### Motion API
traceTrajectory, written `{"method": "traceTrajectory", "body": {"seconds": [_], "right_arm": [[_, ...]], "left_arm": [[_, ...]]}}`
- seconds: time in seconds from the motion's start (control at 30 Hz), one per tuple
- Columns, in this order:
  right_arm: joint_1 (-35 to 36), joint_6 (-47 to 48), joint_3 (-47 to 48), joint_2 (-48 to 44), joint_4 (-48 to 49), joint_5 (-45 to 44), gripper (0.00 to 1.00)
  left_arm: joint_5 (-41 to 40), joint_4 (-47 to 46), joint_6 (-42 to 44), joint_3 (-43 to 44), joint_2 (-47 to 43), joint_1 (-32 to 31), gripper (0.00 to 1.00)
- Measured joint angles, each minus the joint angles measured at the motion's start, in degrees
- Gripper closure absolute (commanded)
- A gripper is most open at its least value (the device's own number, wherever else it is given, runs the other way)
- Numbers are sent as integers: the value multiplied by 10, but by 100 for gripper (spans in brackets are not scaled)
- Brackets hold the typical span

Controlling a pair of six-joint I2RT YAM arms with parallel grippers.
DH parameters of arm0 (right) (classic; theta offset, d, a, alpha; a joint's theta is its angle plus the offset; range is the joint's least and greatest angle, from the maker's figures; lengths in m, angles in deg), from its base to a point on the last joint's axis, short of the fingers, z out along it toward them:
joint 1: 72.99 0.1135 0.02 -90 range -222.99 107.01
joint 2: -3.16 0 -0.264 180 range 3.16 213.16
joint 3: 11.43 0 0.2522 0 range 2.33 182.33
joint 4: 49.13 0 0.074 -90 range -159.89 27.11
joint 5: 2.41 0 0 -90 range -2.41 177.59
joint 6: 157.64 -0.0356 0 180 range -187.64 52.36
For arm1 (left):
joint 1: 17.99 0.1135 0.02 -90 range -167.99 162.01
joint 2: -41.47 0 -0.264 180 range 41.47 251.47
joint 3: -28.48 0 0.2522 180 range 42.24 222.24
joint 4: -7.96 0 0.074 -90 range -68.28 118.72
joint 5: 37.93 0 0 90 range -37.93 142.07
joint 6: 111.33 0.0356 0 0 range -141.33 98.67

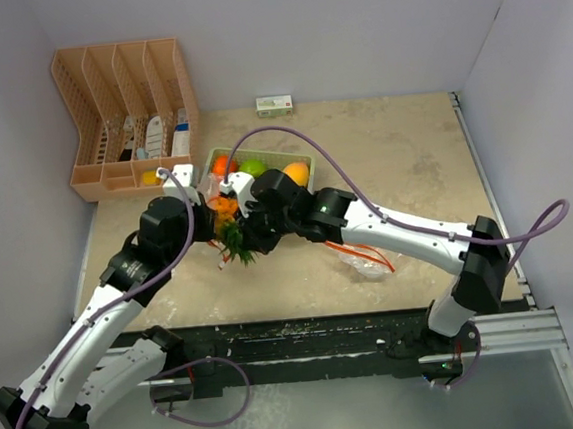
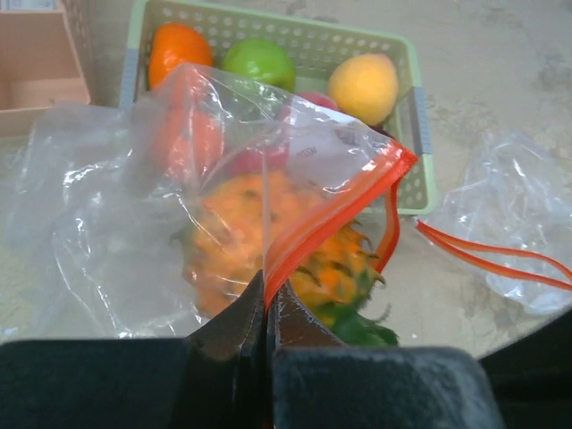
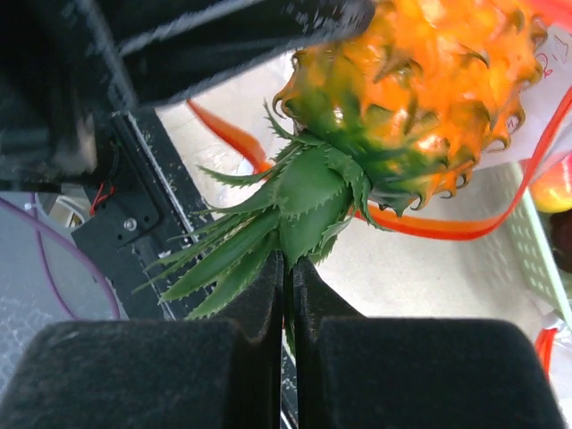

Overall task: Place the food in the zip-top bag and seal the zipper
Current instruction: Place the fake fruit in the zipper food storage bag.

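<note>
At the worktop's (image 1: 392, 155) centre, the left claw (image 2: 266, 308) pinches the clear zip-top bag (image 2: 107, 206) by its orange rim. The right claw (image 3: 288, 277) holds the spiky orange toy pineapple (image 3: 429, 80) by its leaves, half entered. A round orange (image 2: 174, 49), green lime (image 2: 259, 61) and yellow mango (image 2: 362, 85) lie in the far green basket (image 2: 357, 45); the zipper is unsealed.

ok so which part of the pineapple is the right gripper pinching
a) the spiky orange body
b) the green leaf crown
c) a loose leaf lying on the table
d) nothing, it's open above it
B: in the right wrist view the right gripper is shut on the green leaf crown of the pineapple, while the left gripper pinches the orange zipper edge of the zip-top bag.
</note>
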Motion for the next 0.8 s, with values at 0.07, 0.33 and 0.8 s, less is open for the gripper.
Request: {"method": "traceTrajectory", "body": {"seconds": [0.07,0.33,0.8], "right_arm": [[0,0,23,12,-11,-12,100],[1,-27,33,33,-5,-102,100],[3,-51,-15,-2,132,-214,16]], "left_arm": [[22,-9,7,0,-6,0,100],[82,-3,2,4,-35,0,100],[113,25,-53,4,-46,0,100]]}}
